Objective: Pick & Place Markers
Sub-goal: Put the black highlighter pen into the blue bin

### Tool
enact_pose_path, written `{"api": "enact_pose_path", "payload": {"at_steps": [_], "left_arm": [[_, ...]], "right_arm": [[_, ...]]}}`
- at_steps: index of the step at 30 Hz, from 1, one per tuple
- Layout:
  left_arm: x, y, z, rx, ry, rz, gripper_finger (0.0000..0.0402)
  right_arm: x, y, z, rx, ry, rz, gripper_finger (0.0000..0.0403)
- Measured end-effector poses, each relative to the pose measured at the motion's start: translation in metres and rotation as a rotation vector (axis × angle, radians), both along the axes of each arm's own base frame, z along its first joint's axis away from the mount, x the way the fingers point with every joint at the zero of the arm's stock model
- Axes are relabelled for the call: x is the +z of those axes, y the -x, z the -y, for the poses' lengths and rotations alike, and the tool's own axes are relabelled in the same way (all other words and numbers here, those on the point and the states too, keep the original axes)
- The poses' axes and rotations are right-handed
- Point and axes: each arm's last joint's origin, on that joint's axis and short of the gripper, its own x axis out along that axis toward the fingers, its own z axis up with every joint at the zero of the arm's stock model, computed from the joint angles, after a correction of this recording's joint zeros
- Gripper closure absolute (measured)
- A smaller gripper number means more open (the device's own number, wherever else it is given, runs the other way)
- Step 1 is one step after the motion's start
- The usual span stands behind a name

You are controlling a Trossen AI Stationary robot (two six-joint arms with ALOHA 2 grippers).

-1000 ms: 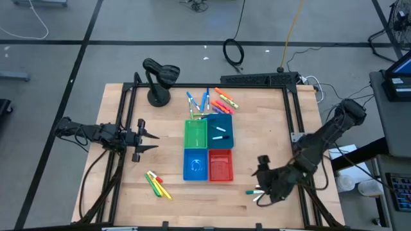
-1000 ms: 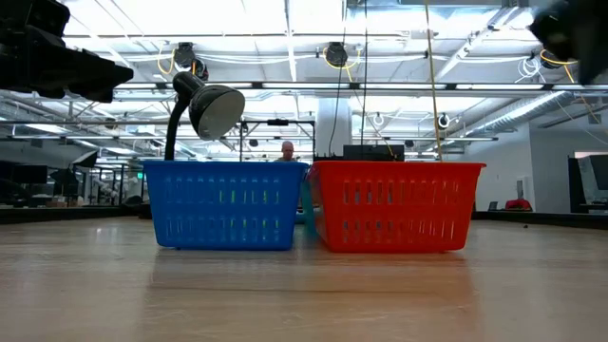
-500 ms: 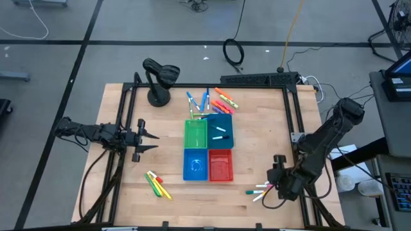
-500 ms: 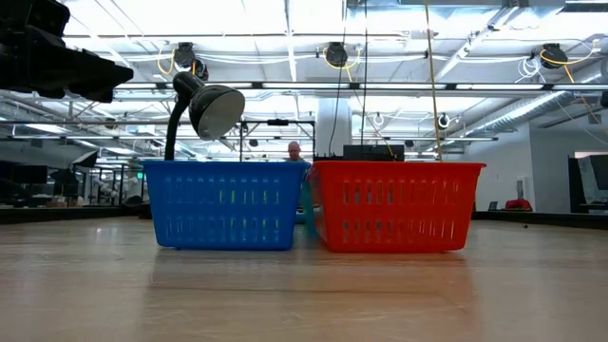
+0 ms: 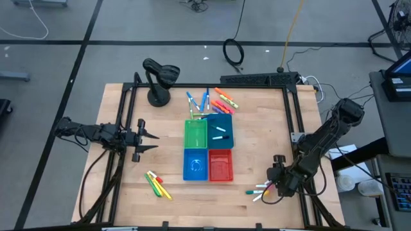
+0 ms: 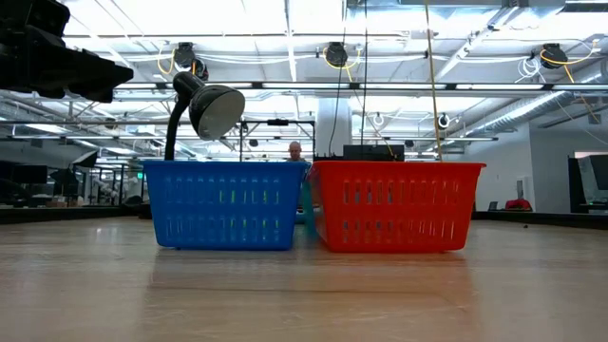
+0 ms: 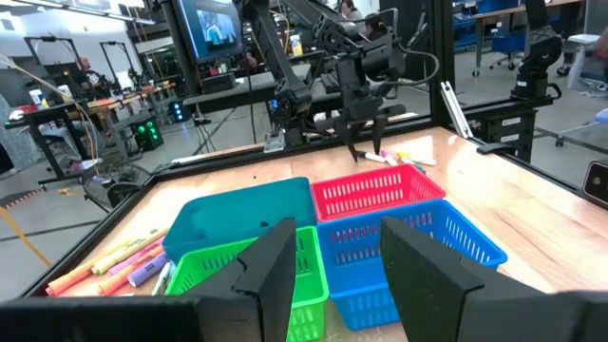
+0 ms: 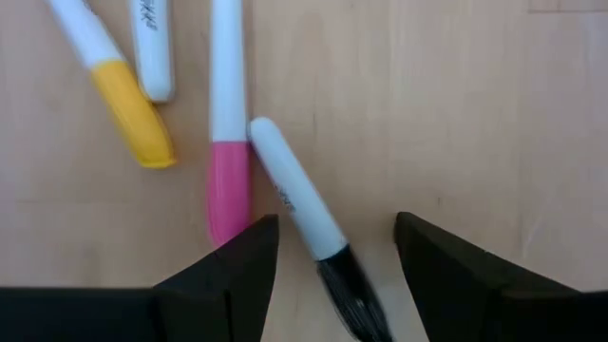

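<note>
My right gripper (image 5: 271,186) is open and points steeply down over a small cluster of markers (image 5: 259,190) near the table's near right corner. In the right wrist view its fingers (image 8: 337,275) stand on either side of a white marker with a black cap (image 8: 302,220), without touching it. Beside that lie a pink-capped marker (image 8: 228,161), a yellow-capped marker (image 8: 119,95) and another white one (image 8: 152,47), all flat on the wood. My left gripper (image 5: 157,142) waits open and level at the table's left, facing the bins.
Green (image 5: 196,133), teal (image 5: 220,130), blue (image 5: 195,164) and red (image 5: 220,165) bins stand together mid-table. More markers lie beyond them (image 5: 212,101) and at the near left (image 5: 157,184). A desk lamp (image 5: 157,80) stands at the far left. A black frame edges the table.
My right gripper has come down toward the marker cluster and shifted toward the table's right edge, rolling its wrist as it sank. The markers, partly covered a second ago, now show in front of its fingers.
</note>
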Motion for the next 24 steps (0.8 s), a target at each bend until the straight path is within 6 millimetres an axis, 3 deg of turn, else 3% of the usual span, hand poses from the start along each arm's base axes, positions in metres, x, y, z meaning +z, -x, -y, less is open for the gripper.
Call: {"api": "enact_pose_path", "payload": {"at_steps": [8, 19, 24], "left_arm": [[0.000, 0.000, 0.000, 0.000, 0.000, 0.000, 0.0243], [0.000, 0.000, 0.000, 0.000, 0.000, 0.001, 0.0243], [0.000, 0.000, 0.000, 0.000, 0.000, 0.001, 0.0243]], "right_arm": [[-0.019, 0.000, 0.001, 0.013, 0.111, -0.097, 0.0232], [-0.021, -0.009, 0.009, -0.073, 0.109, -0.122, 0.0381], [-0.021, -0.018, 0.018, -0.138, 0.151, -0.075, 0.0374]]}}
